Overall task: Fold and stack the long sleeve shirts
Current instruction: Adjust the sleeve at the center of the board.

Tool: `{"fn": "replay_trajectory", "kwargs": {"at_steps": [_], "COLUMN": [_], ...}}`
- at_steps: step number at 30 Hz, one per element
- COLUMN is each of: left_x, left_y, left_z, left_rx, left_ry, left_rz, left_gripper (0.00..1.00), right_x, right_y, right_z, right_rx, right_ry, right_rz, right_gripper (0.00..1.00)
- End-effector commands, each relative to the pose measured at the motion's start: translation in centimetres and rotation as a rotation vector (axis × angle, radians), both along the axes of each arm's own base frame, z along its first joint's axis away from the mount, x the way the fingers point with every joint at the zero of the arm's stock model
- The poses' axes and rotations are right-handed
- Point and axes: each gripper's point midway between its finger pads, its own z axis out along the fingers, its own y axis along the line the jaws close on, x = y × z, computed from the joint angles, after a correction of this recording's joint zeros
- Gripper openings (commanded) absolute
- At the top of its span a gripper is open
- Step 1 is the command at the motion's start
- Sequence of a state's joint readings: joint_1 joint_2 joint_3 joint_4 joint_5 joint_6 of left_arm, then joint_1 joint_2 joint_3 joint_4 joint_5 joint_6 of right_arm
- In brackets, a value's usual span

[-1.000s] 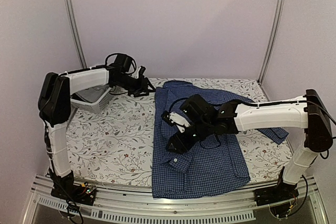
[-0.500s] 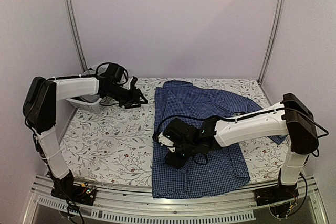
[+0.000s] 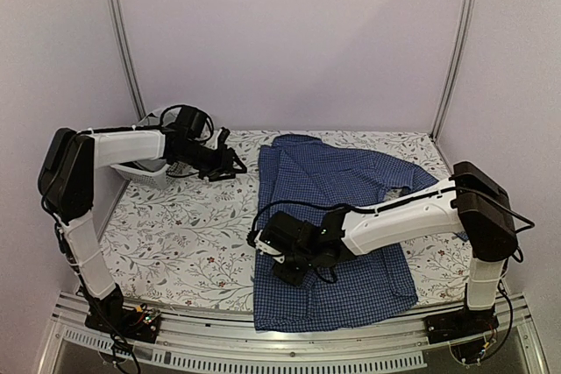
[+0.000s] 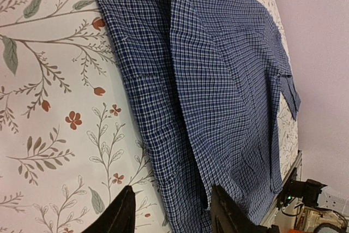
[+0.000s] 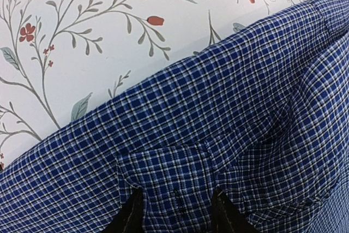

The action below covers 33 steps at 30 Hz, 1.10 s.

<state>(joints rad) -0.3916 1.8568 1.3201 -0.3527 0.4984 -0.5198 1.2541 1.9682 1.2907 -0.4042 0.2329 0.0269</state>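
The dark blue cloth shirt with fine light checks [image 3: 351, 208] lies flat on the table [image 3: 184, 234] with the flowery cover. It is right of the middle, with its collar toward the far edge and its hem at the near edge. The right end effector [image 3: 294, 264] is low at the shirt's left side, its 2 fingers [image 5: 131, 216] spread apart over the cloth. The left end effector [image 3: 228, 164] hangs open near the far left corner, beside a white plastic basket [image 3: 145, 174].
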Motion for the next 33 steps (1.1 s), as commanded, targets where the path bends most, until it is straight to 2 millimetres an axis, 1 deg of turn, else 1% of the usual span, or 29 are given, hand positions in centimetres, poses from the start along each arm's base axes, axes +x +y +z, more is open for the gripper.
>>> {"fn": "replay_trajectory", "kwargs": {"at_steps": [1,5,7,8,11,15,19,21,23,26,29,30,31,33], "left_x": [0.4,0.5,0.5,0.5,0.5,0.4,0.1,0.0,-0.1,-0.3,-0.4,-0.5,-0.4,-0.1], "left_y": [0.2,0.3,0.2,0.2,0.2,0.2,0.0,0.0,-0.2,-0.6,-1.1,-1.4,-1.6,-2.0], "left_z": [0.6,0.5,0.5,0.5,0.4,0.1,-0.1,-0.4,-0.7,-1.1,-2.0,-2.5,-2.8,-3.7], "left_rx": [-0.016,-0.017,-0.021,-0.02,-0.023,-0.026,-0.034,-0.036,-0.038,-0.04,-0.038,-0.035,-0.034,-0.026], "left_ry": [-0.027,-0.026,-0.024,-0.024,-0.02,-0.015,-0.008,-0.001,0.004,0.011,0.028,0.034,0.037,0.045], "left_rz": [-0.009,-0.008,-0.01,-0.009,-0.01,-0.011,-0.016,-0.017,-0.018,-0.025,-0.03,-0.033,-0.032,-0.03], "left_gripper": [0.47,0.47,0.47,0.47,0.47,0.47,0.47,0.47,0.47,0.47,0.47,0.47,0.47,0.46], "right_x": [0.6,0.9,0.6,0.3,-0.9,-2.5,-3.7,-3.9,-4.6,-4.9,-5.0,-5.1,-5.1,-5.0], "right_y": [0.5,0.6,0.8,1.0,1.4,1.6,1.6,1.5,1.7,1.7,1.6,1.6,1.6,1.7], "right_z": [0.5,1.6,2.4,2.9,4.4,5.8,6.5,6.3,5.7,4.9,4.2,3.9,3.9,3.8], "right_rx": [-0.007,0.017,0.047,0.065,0.127,0.192,0.227,0.231,0.234,0.237,0.237,0.232,0.233,0.236], "right_ry": [-0.05,-0.066,-0.051,-0.037,0.012,0.085,0.141,0.152,0.191,0.216,0.235,0.24,0.244,0.254], "right_rz": [-0.008,-0.028,-0.021,-0.014,0.018,0.062,0.084,0.083,0.098,0.09,0.08,0.078,0.076,0.071], "right_gripper": [0.34,0.11,0.02,0.0,0.0,0.0,0.0,0.0,0.0,0.0,0.01,0.04,0.09,0.24]}}
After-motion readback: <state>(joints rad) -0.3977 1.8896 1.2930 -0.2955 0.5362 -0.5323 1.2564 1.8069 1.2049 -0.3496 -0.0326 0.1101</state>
